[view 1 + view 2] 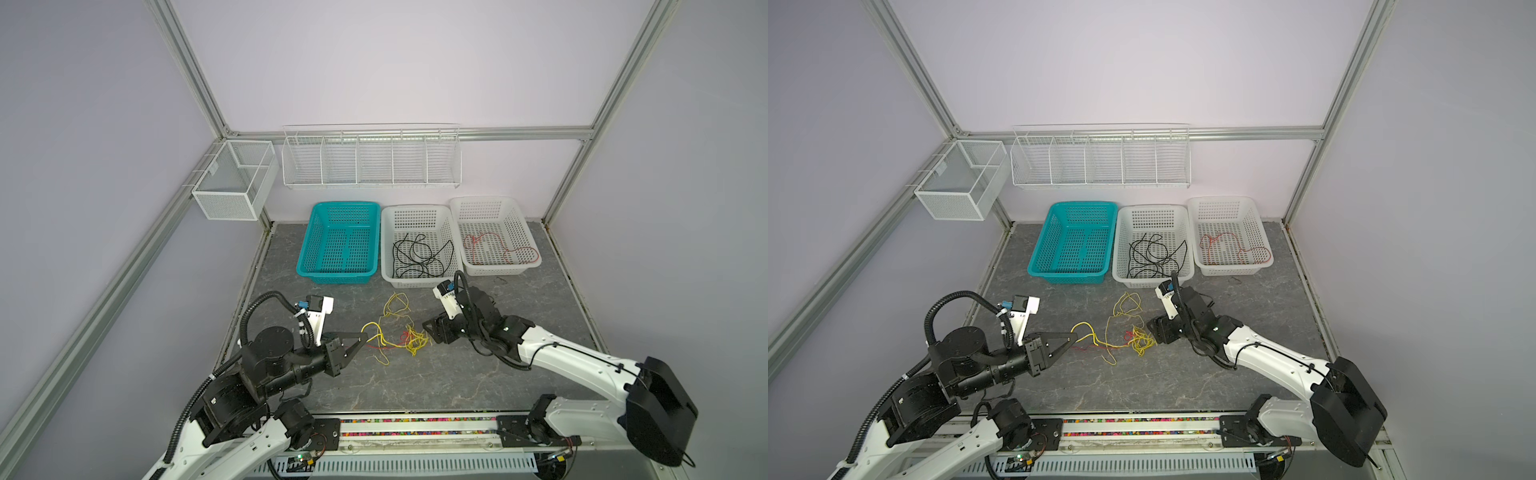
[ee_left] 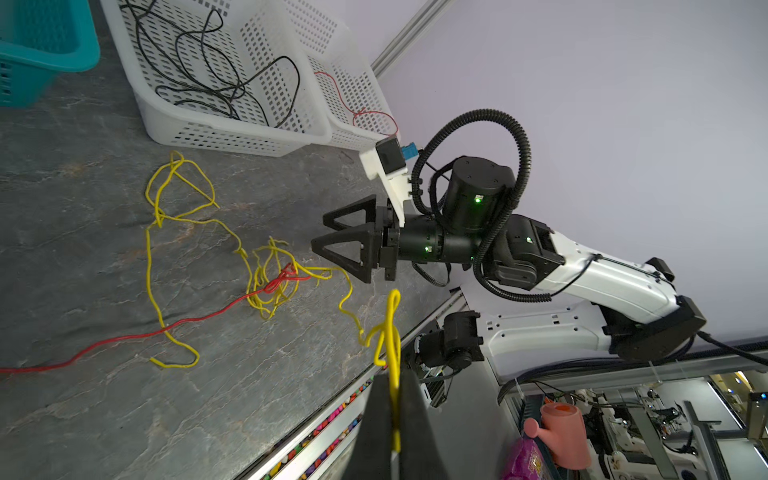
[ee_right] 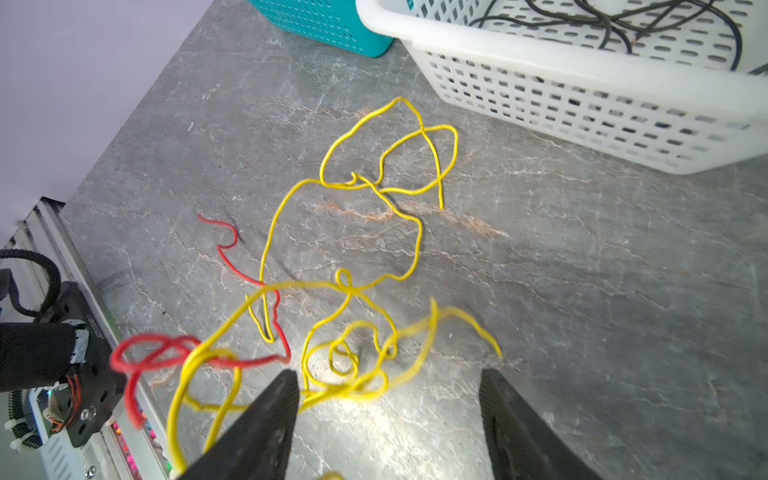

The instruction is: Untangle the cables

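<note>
The left gripper [image 2: 392,376] pinches the yellow cable [image 2: 390,320] between fingers pressed together, while the right gripper's [image 3: 388,372] fingers stand spread, clamping nothing, at the edge of that cable's tangle with the red cable [image 2: 280,282] in the table's [image 1: 415,386] middle.

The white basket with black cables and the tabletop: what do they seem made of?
White basket: probably moulded plastic, smooth, slightly glossy; sign: uniform slotted walls, rounded rim. Tabletop: grey stone or stone-look laminate, matt; sign: pale and rusty veins. Which one cannot be told.
</note>
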